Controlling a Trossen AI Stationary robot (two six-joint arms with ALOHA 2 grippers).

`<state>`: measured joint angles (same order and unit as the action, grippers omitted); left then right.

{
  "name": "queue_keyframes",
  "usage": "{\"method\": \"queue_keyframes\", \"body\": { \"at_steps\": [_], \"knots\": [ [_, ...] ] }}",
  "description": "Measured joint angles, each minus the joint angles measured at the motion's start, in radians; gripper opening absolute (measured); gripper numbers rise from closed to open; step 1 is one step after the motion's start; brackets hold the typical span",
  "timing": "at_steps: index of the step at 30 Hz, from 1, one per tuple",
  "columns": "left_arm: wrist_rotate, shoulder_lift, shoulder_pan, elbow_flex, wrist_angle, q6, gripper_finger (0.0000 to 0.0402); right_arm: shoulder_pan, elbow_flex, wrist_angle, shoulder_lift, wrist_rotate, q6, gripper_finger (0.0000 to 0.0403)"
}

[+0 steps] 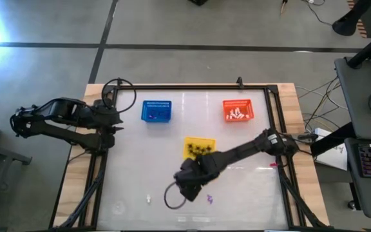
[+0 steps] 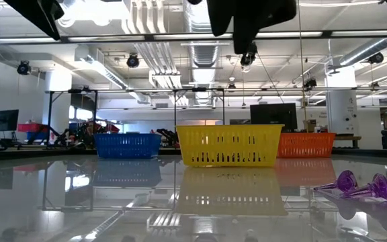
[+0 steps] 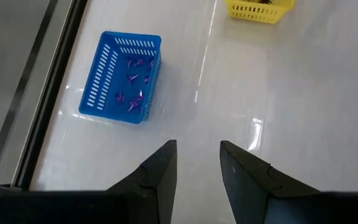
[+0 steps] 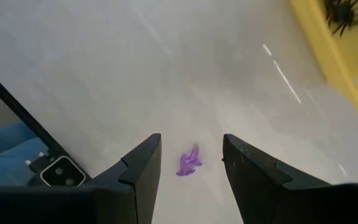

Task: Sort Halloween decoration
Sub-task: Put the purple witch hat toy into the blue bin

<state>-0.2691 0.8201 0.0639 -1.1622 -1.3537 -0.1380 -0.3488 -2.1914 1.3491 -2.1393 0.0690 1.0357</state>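
My left tool [image 3: 197,168] hangs parted and empty above the white table [image 3: 303,93]. Ahead sits a blue basket [image 3: 104,74] holding purple trinkets [image 3: 135,81]; farther off, a yellow basket [image 3: 258,10].

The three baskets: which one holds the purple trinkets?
The blue basket; purple trinkets lie inside it. The yellow basket holds black ones, the orange basket white ones.

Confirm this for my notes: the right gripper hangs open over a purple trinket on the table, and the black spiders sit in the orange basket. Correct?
Not quite. The black spiders sit in the yellow basket, as the high view shows; the orange basket holds white ones. The rest stands: the right gripper hangs open over a purple trinket.
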Motion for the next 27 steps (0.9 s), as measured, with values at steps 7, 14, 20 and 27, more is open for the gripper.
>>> {"method": "queue_keyframes", "body": {
  "at_steps": [7,14,20,27],
  "knots": [
    [0.001,-0.005,0.0,0.0,0.002,0.007,0.0105,-0.08,0.082,-0.068,-0.004,-0.021,0.159,0.0162],
    [0.053,-0.018,0.001,0.0,0.002,0.014,0.0105,-0.122,0.199,-0.083,-0.005,-0.061,0.268,0.0158],
    [0.055,-0.029,0.0,0.0,0.001,0.014,0.0105,-0.129,0.288,-0.142,-0.005,-0.037,0.293,0.0157],
    [0.055,-0.038,0.0,0.0,0.002,0.017,0.0105,-0.13,0.384,-0.283,-0.005,0.012,0.293,0.0157]
  ]
}}
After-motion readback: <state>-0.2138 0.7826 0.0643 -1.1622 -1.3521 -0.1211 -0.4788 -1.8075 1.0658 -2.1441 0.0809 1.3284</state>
